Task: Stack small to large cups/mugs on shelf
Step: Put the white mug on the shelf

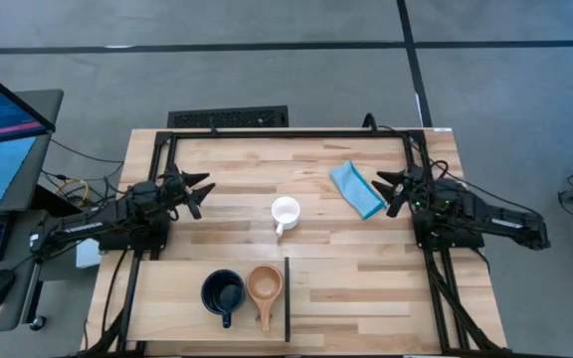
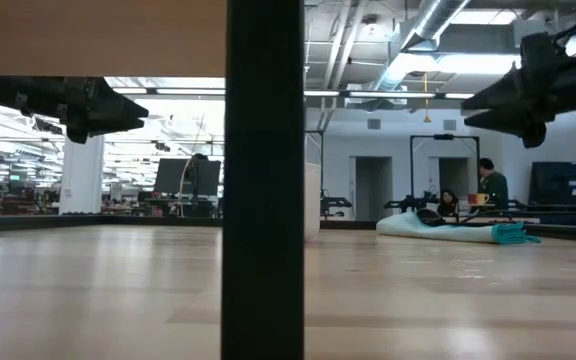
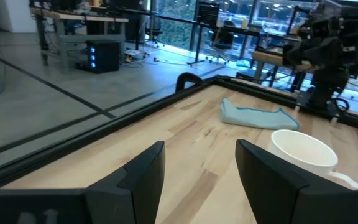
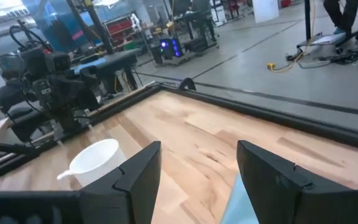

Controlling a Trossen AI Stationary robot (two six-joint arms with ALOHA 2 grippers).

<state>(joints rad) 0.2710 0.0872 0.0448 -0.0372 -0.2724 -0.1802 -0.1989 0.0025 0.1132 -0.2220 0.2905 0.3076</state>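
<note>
The white mug (image 1: pixel 285 213) stands upright on the tabletop's middle, its handle toward the near edge; it also shows in the left wrist view (image 3: pixel 304 154) and the right wrist view (image 4: pixel 96 160). The black mug (image 1: pixel 224 293) and the tan wooden cup (image 1: pixel 265 286) stand side by side on the pale shelf board (image 1: pixel 167 298), left of its dark upright edge (image 1: pixel 286 298). My left gripper (image 1: pixel 199 193) hovers open at the table's left. My right gripper (image 1: pixel 386 189) hovers open at the right, over the cloth's edge.
A folded light-blue cloth (image 1: pixel 356 188) lies at the far right of the tabletop, next to my right gripper. A dark frame (image 1: pixel 286 133) runs along the table's far edge and sides. In the low view the shelf's dark upright edge (image 2: pixel 263 180) blocks the middle.
</note>
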